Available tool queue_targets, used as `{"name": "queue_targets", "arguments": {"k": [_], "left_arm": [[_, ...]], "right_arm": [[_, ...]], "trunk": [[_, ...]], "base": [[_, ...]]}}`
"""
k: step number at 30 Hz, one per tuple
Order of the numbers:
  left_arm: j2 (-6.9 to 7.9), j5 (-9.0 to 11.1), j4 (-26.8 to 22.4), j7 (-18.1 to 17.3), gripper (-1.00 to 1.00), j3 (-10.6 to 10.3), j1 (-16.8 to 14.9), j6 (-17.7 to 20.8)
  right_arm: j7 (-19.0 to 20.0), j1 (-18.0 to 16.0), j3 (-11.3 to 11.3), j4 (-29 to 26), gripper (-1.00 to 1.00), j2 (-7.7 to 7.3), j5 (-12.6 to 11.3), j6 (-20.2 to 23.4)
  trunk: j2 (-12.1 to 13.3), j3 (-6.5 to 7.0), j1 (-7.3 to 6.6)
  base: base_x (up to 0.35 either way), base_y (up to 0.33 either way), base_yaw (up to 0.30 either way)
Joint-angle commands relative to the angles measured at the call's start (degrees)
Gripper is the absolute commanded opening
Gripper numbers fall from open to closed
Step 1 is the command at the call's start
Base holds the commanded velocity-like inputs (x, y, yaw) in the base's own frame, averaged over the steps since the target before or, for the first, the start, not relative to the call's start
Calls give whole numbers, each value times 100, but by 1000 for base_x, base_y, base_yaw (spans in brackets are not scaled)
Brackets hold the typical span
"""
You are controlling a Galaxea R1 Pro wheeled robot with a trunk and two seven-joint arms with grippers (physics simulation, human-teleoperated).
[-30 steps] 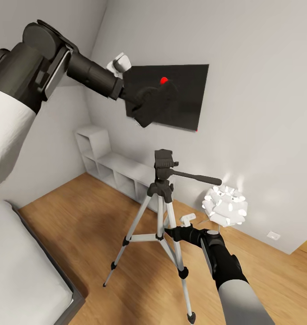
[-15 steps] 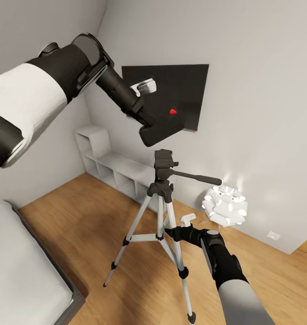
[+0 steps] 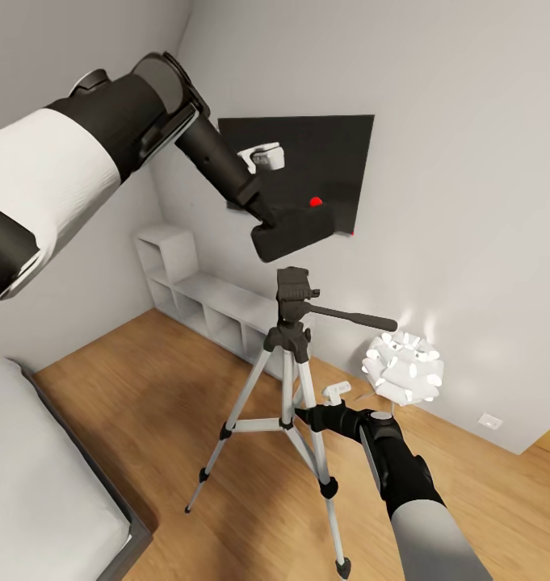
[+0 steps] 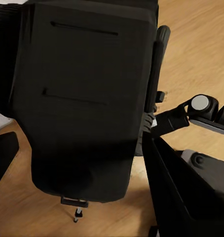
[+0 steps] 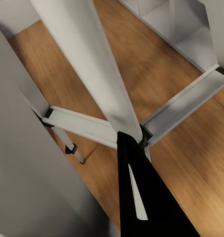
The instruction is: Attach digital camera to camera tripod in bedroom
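Note:
The small boxy black digital camera (image 3: 295,227), red dot on top, hangs tilted a little above the black head (image 3: 293,286) of the camera tripod (image 3: 287,379). My left gripper (image 3: 268,216) is shut on it from the upper left. The camera's dark body (image 4: 82,98) is close up in the left wrist view, with a finger (image 4: 178,197) on each side of it. The tripod's pan handle (image 3: 355,317) points right. My right gripper (image 3: 305,417) is low down, closed around a silver tripod leg (image 5: 87,69) near the brace hub (image 5: 141,136); one black finger (image 5: 141,197) shows.
A large flat black screen (image 3: 343,153) hangs on the wall behind the camera. A low white cube shelf (image 3: 190,286) runs along that wall. A white-ball floor lamp (image 3: 404,367) stands right of the tripod. The bed (image 3: 40,484) fills the lower left, with wood floor between.
My left arm swung the camera down and right, from in front of the wall screen to just above the tripod head. It has barely moved in the last half second. The right arm stayed still.

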Motion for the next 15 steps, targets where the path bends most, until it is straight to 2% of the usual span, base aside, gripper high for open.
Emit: {"name": "queue_targets", "arguments": {"k": [1, 3, 6, 9, 15], "left_arm": [[8, 41, -77, -36, -100, -55, -12, -4], [16, 41, -208, -63, -100, -99, -12, -137], [137, 65, -439, -133, -100, -436, -12, -438], [256, 90, -647, -155, -100, -592, -12, -506], [316, 101, -917, -164, -100, -668, -12, -535]], "right_arm": [[51, -5, -31, -7, -100, 8, 86, 22], [52, -5, -31, -7, -100, 8, 82, 23], [45, -5, -27, -6, -100, 8, 78, 24], [44, -5, -28, -6, -100, 8, 77, 24], [40, -5, -28, -6, -100, 8, 79, 24]], "trunk": [[-12, -13, 4], [-12, -13, 4], [-12, -13, 4], [-12, -13, 4], [-12, -13, 4]], "base": [[0, 0, 0], [0, 0, 0], [0, 0, 0], [0, 0, 0], [0, 0, 0]]}}
